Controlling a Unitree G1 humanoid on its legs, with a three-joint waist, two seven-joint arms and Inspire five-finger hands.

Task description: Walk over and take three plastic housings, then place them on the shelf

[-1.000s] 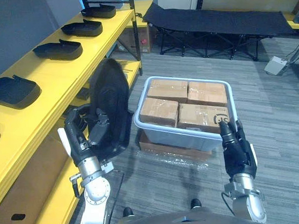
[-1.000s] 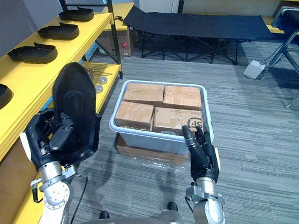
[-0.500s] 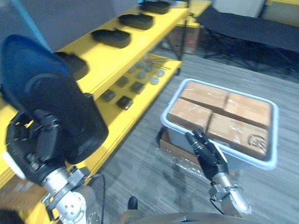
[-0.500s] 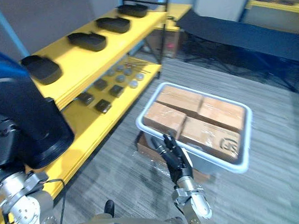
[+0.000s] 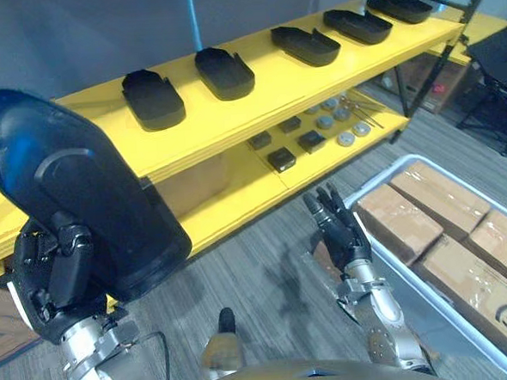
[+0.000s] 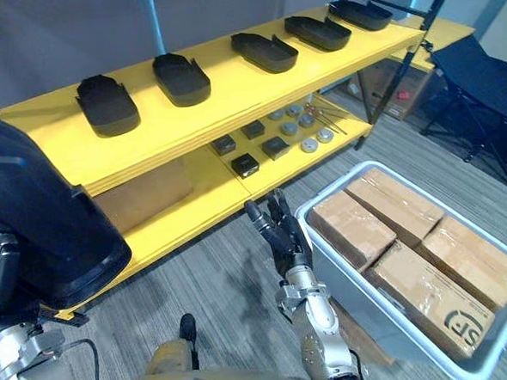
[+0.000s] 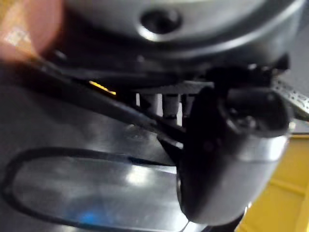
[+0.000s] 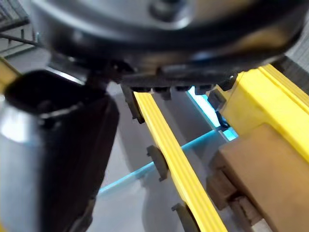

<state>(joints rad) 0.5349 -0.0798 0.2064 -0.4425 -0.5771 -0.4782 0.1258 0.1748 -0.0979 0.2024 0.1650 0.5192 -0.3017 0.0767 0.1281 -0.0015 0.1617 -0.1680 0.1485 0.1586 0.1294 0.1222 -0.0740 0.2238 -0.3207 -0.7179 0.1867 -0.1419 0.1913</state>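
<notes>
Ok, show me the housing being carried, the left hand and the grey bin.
housing [image 5: 81, 192]: left eye view, middle of its dark back.
left hand [image 5: 56, 271]: left eye view, fingers curled on the housing's lower end.
grey bin [image 6: 368, 297]: right eye view, near side wall under the rim.

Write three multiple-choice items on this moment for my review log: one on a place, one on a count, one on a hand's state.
1. Where is the carried housing?
A. In the left robot hand
B. In the right robot hand
C. In a person's hand

2. How many shelf housings lie on the top shelf?
A. Two
B. Five
C. Nine

3. What is the right robot hand's state?
A. Shut on a box
B. Open and empty
C. Shut on a housing

Answers:
1 A: the left robot hand's fingers curl round the housing's lower end.
2 B: five lie in a row along the yellow board.
3 B: its fingers are straight and touch nothing.
</notes>
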